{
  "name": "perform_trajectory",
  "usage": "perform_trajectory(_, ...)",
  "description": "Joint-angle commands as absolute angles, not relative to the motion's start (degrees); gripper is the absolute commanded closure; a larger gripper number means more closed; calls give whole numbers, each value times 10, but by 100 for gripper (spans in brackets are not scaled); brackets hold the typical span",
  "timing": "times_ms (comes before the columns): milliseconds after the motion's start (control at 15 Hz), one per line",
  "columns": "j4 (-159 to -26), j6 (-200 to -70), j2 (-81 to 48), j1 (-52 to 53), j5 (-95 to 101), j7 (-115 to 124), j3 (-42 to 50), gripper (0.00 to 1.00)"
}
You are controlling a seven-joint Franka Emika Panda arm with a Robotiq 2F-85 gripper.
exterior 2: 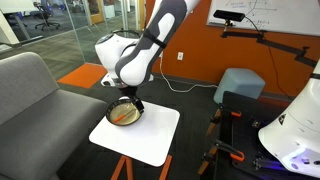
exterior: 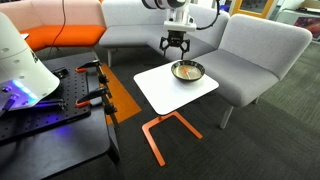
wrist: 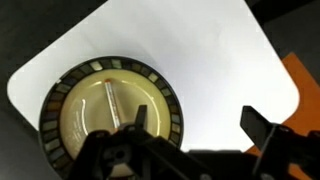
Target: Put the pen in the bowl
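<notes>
The bowl (wrist: 110,112), round with a dark rim and a cream inside, stands on the white tabletop (wrist: 200,60). It shows in both exterior views (exterior: 187,71) (exterior 2: 124,114). A thin stick, the pen (wrist: 112,103), lies inside the bowl; it looks orange-red in an exterior view (exterior 2: 122,117) and pale with glare in the wrist view. My gripper (wrist: 198,125) is open and empty. It hangs above the table beside the bowl, with one finger over the bowl's rim. It also shows in both exterior views (exterior: 175,45) (exterior 2: 129,99).
The small white table has orange metal legs (exterior: 160,132). Grey sofa seats (exterior: 255,55) stand behind and beside it. A dark bench with clamps (exterior: 60,110) and a white machine (exterior 2: 295,130) stand close by. An orange floor patch (wrist: 295,75) lies past the table's edge.
</notes>
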State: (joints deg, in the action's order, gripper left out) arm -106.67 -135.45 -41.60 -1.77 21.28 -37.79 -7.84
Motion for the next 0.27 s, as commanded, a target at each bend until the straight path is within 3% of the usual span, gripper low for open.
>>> perform_trajectory(0, -1179, -1393, -322, -22, 208, -357, -82, 0)
perform_trajectory(200, -1242, -1441, -271, -6, 238, -328, -65, 0)
